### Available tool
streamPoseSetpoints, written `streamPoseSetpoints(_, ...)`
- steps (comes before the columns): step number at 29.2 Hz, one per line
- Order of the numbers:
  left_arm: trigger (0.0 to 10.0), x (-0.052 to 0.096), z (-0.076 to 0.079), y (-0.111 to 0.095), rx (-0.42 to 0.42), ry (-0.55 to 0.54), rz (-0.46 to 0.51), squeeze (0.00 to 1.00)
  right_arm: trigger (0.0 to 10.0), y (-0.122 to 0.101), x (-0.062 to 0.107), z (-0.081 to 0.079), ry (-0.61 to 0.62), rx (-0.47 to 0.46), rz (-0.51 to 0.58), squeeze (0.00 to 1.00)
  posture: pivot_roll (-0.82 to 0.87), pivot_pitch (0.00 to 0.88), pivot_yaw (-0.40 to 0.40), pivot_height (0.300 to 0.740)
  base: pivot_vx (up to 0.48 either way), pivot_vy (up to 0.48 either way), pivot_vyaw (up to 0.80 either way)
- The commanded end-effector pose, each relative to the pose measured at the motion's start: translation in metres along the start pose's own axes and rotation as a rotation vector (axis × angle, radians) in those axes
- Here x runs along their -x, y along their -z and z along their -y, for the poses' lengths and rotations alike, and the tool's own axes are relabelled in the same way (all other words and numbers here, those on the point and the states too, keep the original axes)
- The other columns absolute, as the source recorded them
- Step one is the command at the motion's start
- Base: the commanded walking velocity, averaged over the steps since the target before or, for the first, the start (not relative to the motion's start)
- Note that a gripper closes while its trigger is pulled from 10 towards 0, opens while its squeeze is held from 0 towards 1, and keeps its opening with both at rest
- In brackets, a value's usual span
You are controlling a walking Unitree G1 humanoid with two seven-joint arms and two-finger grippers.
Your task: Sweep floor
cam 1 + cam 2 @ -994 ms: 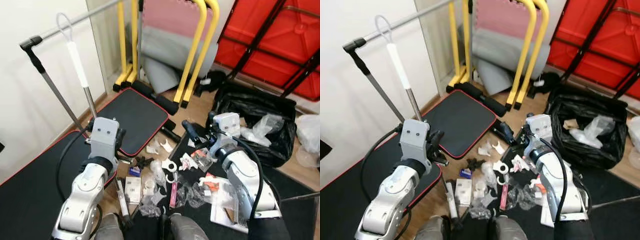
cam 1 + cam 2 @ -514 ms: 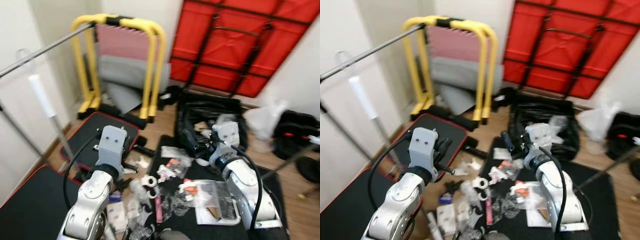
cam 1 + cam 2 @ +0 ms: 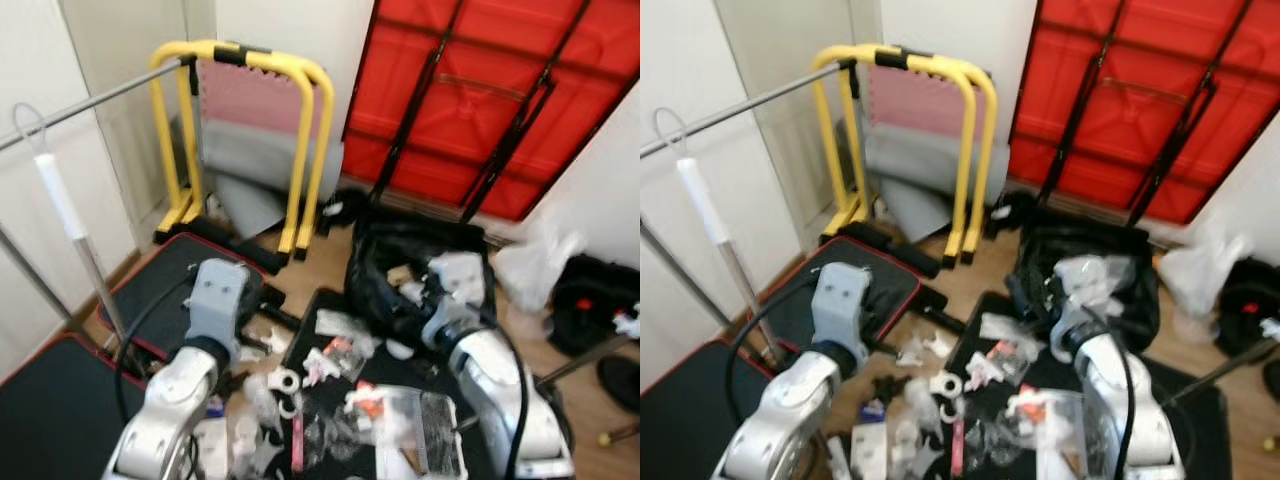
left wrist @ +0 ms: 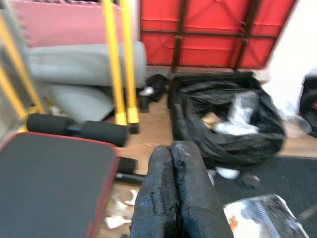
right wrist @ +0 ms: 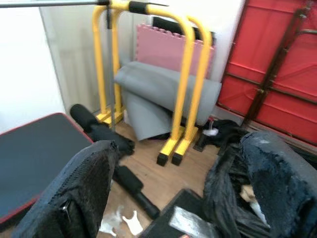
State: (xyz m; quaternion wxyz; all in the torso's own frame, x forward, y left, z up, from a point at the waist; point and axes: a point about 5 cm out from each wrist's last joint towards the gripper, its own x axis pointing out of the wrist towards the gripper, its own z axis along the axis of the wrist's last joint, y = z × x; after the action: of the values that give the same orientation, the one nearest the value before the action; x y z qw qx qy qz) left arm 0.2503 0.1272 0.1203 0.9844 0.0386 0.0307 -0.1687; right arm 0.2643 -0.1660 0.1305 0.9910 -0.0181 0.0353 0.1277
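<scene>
The wooden floor (image 3: 318,262) is lying across the lower middle, littered with white scraps (image 3: 268,381) and plastic. The black bag (image 3: 400,262) is sitting right of centre. Left hand (image 4: 177,148) is pressing closed, empty; right hand (image 5: 183,173) is spreading open.

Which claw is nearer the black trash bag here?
Right. The right claw is held open at the black trash bag's near edge. The left claw, fingers pressed together, is farther off, across the littered floor, beside the red-edged black mat.
</scene>
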Motion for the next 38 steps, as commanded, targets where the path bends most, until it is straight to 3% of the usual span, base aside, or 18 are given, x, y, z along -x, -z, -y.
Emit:
streamPoseSetpoints(1,10.0,-0.0011,0.0071,-0.0009,0.019,0.038,0.0,0.0,10.0,0.0016,0.0019,0.0031,0.01,-0.001,-0.018,0.0,-0.07,0.09,-0.137,0.74,0.0,-0.345,0.0)
streamPoseSetpoints(28,10.0,-0.0039,0.0084,-0.0023,0.046,0.054,0.007,0.0,10.0,-0.0014,0.0017,0.0041,0.006,0.03,-0.029,0.0,-0.09,0.094,-0.145,0.74,0.0,-0.355,0.0)
streamPoseSetpoints(38,10.0,-0.0089,0.0093,-0.0054,0.054,0.042,0.023,0.0,10.0,-0.0046,-0.0012,0.0063,0.016,0.04,-0.019,0.0,-0.09,0.103,-0.152,0.74,0.0,0.0,0.0)
